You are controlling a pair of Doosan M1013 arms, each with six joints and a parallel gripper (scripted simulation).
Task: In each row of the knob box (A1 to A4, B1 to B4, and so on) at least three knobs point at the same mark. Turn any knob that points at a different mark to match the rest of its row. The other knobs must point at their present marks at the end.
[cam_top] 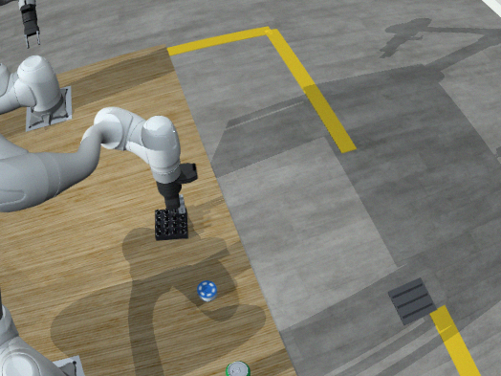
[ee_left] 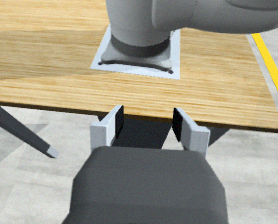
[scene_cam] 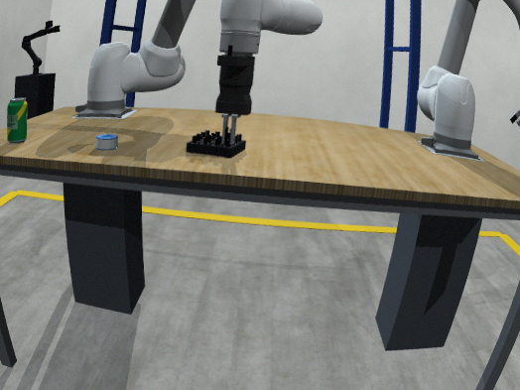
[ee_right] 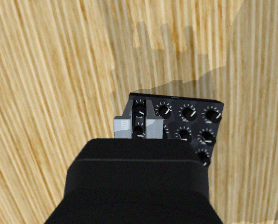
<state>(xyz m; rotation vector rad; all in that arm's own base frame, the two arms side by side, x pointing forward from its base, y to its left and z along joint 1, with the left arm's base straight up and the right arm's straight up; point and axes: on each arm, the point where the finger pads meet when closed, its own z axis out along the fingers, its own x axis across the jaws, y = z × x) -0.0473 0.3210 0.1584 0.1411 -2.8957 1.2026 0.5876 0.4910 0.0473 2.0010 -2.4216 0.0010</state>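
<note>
The black knob box (cam_top: 171, 236) (scene_cam: 212, 150) (ee_right: 218, 124) sits on the wooden table with rows of black knobs on top. My right gripper (cam_top: 181, 210) (scene_cam: 229, 141) (ee_right: 139, 109) is down at one corner of the box, its narrowed fingers on both sides of the corner knob (ee_right: 140, 112), and appears shut on it. Beside it, in the right wrist view, are more knobs (ee_right: 164, 110) (ee_right: 188, 114) (ee_right: 212, 115) with white pointer lines. The gripper body hides the lower-left part of the box; the row labels are unreadable. My left gripper (cam_top: 32, 44) (ee_left: 148, 116) is open and empty, far from the box.
A blue-topped round tin (cam_top: 206, 290) (scene_cam: 106, 142) stands on the table (cam_top: 115, 242) (scene_cam: 318, 157) a short way from the box. A green can (cam_top: 238, 370) (scene_cam: 17, 121) stands farther along. Arm bases are fixed to the table.
</note>
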